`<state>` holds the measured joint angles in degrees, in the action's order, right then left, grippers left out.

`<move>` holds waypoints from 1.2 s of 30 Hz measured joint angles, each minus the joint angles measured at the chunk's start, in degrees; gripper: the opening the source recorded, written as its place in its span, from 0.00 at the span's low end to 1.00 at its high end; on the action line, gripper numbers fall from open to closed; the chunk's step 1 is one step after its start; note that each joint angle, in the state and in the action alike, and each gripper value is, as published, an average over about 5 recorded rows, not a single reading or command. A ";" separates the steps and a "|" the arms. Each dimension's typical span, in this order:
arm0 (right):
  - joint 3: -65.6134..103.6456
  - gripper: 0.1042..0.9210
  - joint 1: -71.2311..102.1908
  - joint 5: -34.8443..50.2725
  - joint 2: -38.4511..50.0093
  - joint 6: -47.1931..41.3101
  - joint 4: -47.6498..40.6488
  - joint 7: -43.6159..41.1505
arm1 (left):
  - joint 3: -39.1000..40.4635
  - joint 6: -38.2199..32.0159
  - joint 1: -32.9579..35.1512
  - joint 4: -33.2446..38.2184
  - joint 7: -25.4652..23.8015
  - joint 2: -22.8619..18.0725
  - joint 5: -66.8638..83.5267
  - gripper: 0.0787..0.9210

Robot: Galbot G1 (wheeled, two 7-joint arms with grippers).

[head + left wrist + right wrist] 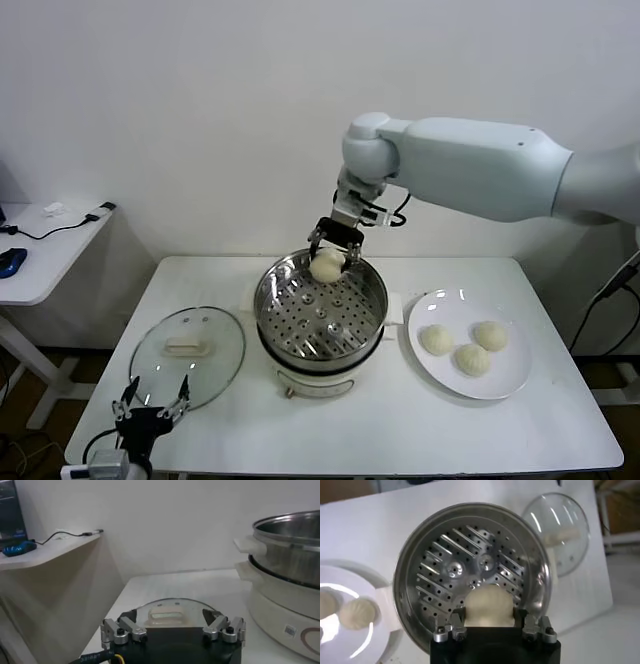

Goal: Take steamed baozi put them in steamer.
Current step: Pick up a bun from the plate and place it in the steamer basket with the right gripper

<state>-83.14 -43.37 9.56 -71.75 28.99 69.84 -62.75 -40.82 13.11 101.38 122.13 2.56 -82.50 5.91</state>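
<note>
1. Broadly, the white table (400,420) carries everything: the steamer (320,318) near the middle, a glass lid (188,355) on the robot's left of it, and a white plate (505,378) on the robot's right
2. The right arm reaches in from the right of the head view, its forearm level above the table and its wrist bent down toward the steamer's far rim
3. The steamer is a shiny steel basket with a perforated bottom, seated on a white cooker base with side handles; a small label shows on the base in the left wrist view, too small to read
4. The plate holds three steamed baozi (472,359), lying close together and well apart from either end effector
5. The right end effector (328,252) is clamped on a fourth baozi (327,265), a finger on each side of it, holding it just over the far inner edge of the basket; the bun is not resting on the perforated floor
6. The left end effector (151,409) sits low at the table's near left edge, just beside the glass lid, its fingers spread wide with nothing between them
</note>
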 measured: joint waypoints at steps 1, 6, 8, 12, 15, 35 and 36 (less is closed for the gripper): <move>0.13 0.65 0.62 -1.05 -0.31 0.79 -0.51 0.17 | 0.00 -0.04 0.03 -0.04 0.01 -0.01 -0.03 0.88; 1.18 0.65 3.97 -6.18 -1.39 3.92 -3.36 1.31 | -0.02 -0.29 0.12 -0.34 0.06 -0.14 -0.37 0.88; 1.72 0.65 5.38 -8.25 -1.75 4.77 -4.56 1.87 | 0.01 -0.45 0.16 -0.53 0.11 -0.22 -0.53 0.88; 2.86 0.65 8.12 -12.06 -2.56 5.85 -6.97 3.17 | 0.26 -0.80 0.21 -0.94 0.27 -0.35 -0.83 0.88; 3.67 0.65 9.98 -14.59 -3.19 6.49 -8.75 4.19 | 0.42 -1.01 0.18 -1.23 0.32 -0.41 -0.96 0.88; 6.90 0.87 15.70 -21.04 -6.25 8.72 -15.53 7.75 | 0.42 -1.71 -0.01 -1.94 0.50 -0.30 -0.90 0.88; 6.81 0.88 15.43 -20.58 -6.11 8.81 -15.38 7.48 | 0.41 -1.71 0.03 -1.86 0.50 -0.30 -0.89 0.88</move>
<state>-76.33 -27.94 -11.02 -77.86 37.80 54.45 -55.27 -40.41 11.40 101.40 120.27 3.06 -82.80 5.02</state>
